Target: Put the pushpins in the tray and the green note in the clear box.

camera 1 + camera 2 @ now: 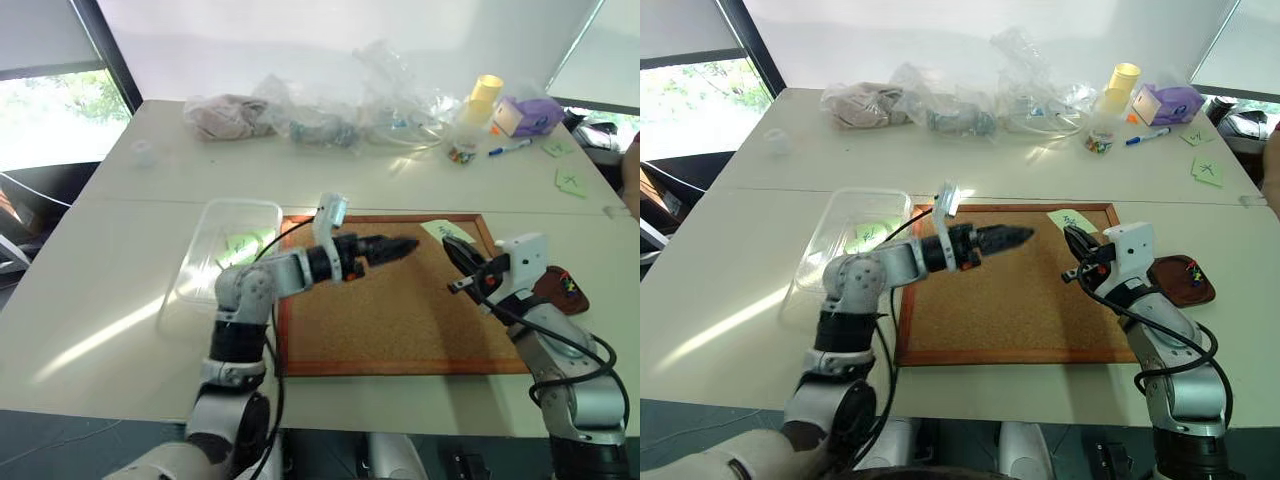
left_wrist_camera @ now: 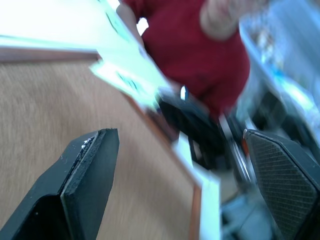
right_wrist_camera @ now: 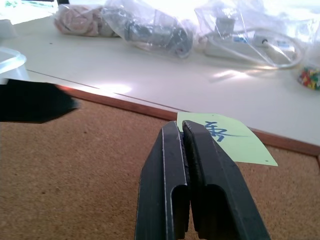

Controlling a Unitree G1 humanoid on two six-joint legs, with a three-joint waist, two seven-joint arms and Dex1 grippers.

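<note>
Hovering level over the bare middle of the corkboard (image 1: pixel 1010 300), the left gripper (image 1: pixel 1012 238) spreads its fingers while the right gripper (image 3: pixel 186 131), pressed shut, holds the green note (image 3: pixel 227 137) above the board, near the tray (image 1: pixel 1180 280) holding pushpins (image 1: pixel 1190 270), well apart from the clear box (image 1: pixel 840 240).

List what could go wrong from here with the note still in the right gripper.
1. The green note is held above the corkboard; shut fingers of the right gripper might push it off rather than lift it.
2. The left gripper, open above the board, and the right one are close together, so they might collide.
</note>
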